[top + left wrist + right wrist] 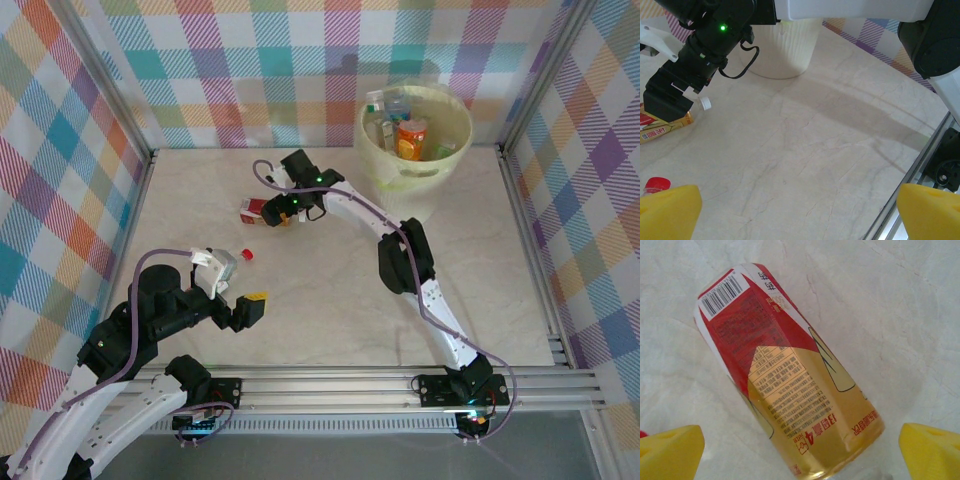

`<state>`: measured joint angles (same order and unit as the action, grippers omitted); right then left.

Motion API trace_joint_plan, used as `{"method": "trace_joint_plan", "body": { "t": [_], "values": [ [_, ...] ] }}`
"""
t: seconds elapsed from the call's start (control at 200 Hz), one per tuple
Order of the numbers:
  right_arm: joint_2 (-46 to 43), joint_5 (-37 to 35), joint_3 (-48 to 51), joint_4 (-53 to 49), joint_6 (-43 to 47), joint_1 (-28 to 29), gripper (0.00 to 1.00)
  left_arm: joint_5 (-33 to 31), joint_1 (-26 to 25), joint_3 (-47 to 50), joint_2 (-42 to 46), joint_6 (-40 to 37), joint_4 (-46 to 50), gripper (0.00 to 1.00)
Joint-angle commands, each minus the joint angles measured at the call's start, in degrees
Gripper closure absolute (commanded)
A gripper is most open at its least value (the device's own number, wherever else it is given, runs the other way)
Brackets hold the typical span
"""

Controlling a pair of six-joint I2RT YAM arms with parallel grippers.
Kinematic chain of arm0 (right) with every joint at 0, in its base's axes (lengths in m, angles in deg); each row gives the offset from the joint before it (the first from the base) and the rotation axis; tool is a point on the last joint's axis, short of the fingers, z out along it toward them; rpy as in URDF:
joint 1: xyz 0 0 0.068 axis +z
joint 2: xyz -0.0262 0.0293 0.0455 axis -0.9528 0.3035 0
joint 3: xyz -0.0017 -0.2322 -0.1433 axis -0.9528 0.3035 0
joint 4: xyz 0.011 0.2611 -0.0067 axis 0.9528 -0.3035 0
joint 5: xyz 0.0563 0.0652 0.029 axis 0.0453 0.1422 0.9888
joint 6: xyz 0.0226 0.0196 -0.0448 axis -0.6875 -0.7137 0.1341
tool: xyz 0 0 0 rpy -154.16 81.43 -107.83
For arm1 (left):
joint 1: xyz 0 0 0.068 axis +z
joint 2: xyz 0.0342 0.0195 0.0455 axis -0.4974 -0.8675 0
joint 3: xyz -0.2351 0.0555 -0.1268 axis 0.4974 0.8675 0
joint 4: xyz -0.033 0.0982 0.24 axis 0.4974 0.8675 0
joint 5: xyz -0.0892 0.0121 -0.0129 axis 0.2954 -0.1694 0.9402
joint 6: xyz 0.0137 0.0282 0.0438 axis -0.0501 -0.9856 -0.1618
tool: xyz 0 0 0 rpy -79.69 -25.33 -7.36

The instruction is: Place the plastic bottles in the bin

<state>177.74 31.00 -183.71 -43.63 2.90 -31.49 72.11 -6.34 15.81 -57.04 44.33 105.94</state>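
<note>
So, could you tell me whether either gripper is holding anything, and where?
Nothing is held. The right gripper stands open over the red-labelled bottle; the left gripper is open too.

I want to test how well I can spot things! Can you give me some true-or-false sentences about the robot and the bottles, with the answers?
1. The bin has bottles in it. True.
2. The right gripper is squeezing the red-and-gold bottle. False: its fingers stand wide apart on either side of it, not touching.
3. The red-and-gold bottle lies on its side on the table. True.
4. The left gripper holds a bottle. False: it is open with nothing between its fingers; a red-capped bottle lies just beside one finger.
5. The bin is tipped over. False: it stands upright.
</note>
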Motion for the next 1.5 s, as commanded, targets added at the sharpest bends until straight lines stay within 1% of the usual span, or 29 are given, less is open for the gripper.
{"method": "trace_joint_plan", "body": {
  "t": [0.0, 0.345, 0.465, 0.61, 0.68, 0.815, 0.975, 1.135, 1.475, 1.495],
  "values": [
    [1.85, -1.17, -1.54, 0.01, 1.73, 0.03, 0.00, 0.39, 0.61, -0.03, -0.13, 0.63, -1.23, 0.00],
    [3.48, 1.08, -2.61, -2.09, 2.31, 1.57, 0.00, 0.60, 0.79, -0.13, -0.56, 0.59, -1.11, 0.00],
    [2.37, -0.41, -0.40, -2.00, 2.31, 3.19, 0.03, 0.59, 0.74, -0.16, -0.48, 0.63, -1.12, 0.00],
    [-1.03, -4.01, 5.92, 1.88, 2.31, 4.88, 0.07, 0.71, 0.74, -0.12, -0.42, 0.62, -1.13, 0.00],
    [-1.57, -5.78, 7.16, 3.37, 1.91, 4.86, 0.08, 0.85, 0.75, -0.17, -0.40, 0.58, -1.12, 0.00],
    [0.23, -8.02, 4.17, 2.63, 2.31, 4.86, 0.06, 1.20, 0.75, -0.19, -0.40, 0.58, -1.23, 0.00],
    [1.78, -7.81, 1.74, 2.60, 2.31, 4.86, 0.05, 1.28, 1.01, -0.25, -0.28, 0.57, -1.23, 0.00],
    [4.76, -7.63, -2.90, 1.06, 1.93, 4.89, 0.05, 1.36, 1.10, -0.01, 0.04, 0.64, -1.51, 0.00],
    [5.05, -6.76, -4.86, 1.14, 2.31, 4.95, 0.09, 1.48, 1.09, -0.08, -0.40, 0.64, -1.32, 0.00],
    [5.19, -6.91, -5.11, 1.07, 4.20, 4.95, 0.09, 1.42, 1.09, -0.11, -0.40, 0.71, -1.32, 0.00]
  ]
}}
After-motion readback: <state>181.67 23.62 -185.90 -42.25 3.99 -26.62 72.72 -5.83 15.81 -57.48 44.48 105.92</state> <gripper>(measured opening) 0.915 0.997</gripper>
